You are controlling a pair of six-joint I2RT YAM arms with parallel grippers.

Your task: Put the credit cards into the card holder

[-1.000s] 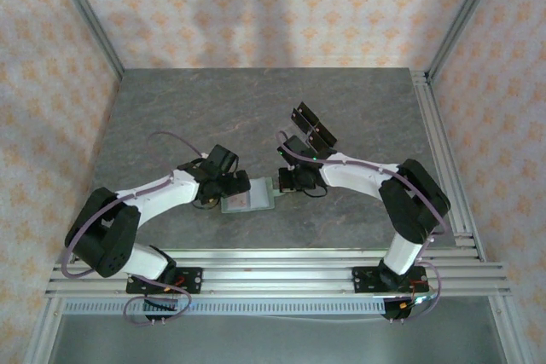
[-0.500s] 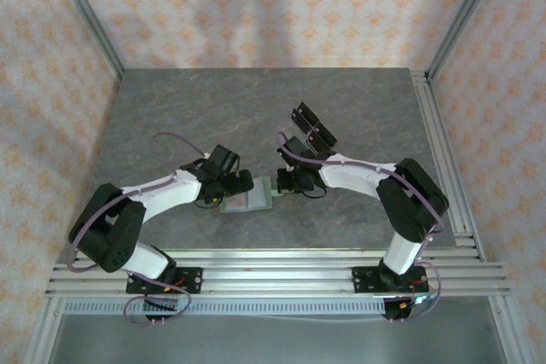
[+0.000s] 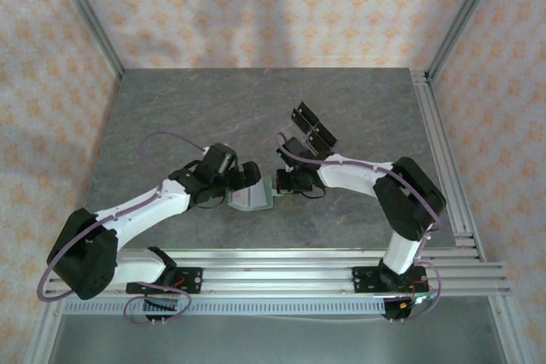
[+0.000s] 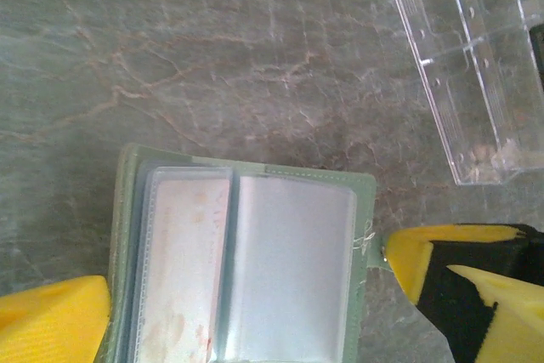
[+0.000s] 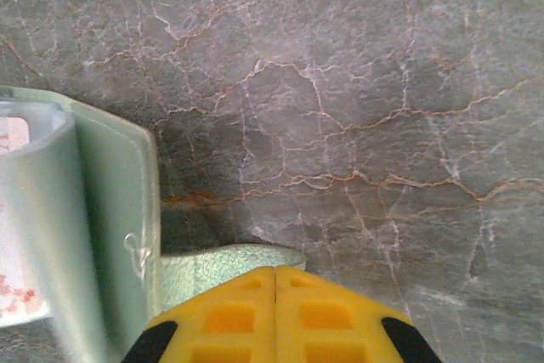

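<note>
Low, left claw (image 4: 242,291) spread astride card holder (image 4: 306,176), right claw (image 5: 274,282) pinching it

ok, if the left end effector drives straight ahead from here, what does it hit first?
The left end effector meets the open card holder lying between its spread fingers, likely a clear sleeve beside a credit card, then the table. Depth is hard to judge.

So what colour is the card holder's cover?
The card holder is sage green, clearest in the left wrist view.
</note>
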